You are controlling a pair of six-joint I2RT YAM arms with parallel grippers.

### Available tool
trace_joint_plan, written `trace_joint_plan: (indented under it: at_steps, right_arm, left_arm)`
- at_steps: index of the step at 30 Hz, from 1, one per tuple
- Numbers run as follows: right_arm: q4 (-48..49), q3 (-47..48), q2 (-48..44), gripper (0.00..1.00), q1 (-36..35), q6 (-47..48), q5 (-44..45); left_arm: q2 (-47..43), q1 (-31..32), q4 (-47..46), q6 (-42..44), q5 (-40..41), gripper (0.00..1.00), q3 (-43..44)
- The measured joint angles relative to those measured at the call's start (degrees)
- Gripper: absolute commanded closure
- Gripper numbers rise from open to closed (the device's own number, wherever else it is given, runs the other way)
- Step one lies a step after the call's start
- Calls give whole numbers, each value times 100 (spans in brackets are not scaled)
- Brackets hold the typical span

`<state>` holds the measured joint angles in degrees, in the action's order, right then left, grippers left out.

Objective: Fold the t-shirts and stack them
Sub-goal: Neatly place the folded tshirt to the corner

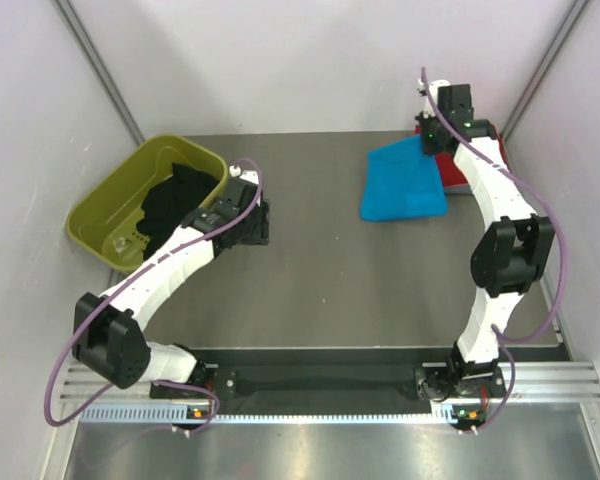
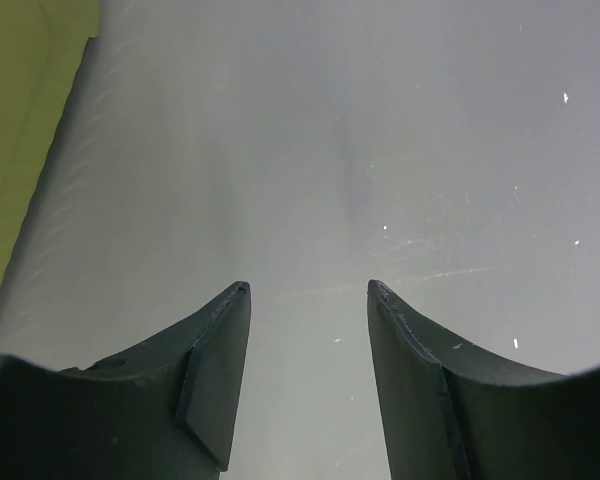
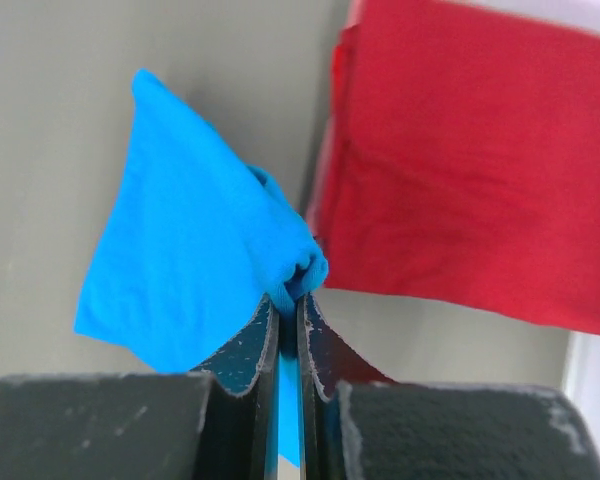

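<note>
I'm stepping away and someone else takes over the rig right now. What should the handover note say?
Left gripper: open, empty, over bare table beside the olive tub.
Right gripper: shut on an edge of the turquoise t-shirt, far right.
Things: red t-shirt lies folded beside the turquoise one; black t-shirt sits crumpled in the tub.
Done: red folded; turquoise looks folded.
Left: likely turquoise onto red, then fold and stack the black one.

The turquoise-blue t-shirt [image 1: 402,183] and red t-shirt [image 3: 460,170] are plain, the cloth [image 1: 170,205] black, the tub [image 1: 108,198] olive-green, the table [image 1: 330,270] grey.
</note>
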<state>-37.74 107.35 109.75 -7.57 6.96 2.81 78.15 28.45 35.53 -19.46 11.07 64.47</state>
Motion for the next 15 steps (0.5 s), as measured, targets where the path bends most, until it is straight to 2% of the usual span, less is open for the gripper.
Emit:
trace_joint_plan:
  at_steps: [15]
  right_arm:
    - [-402, 1541, 214, 100, 739, 398, -50]
  left_arm:
    - [52, 17, 0, 2, -98, 44, 0]
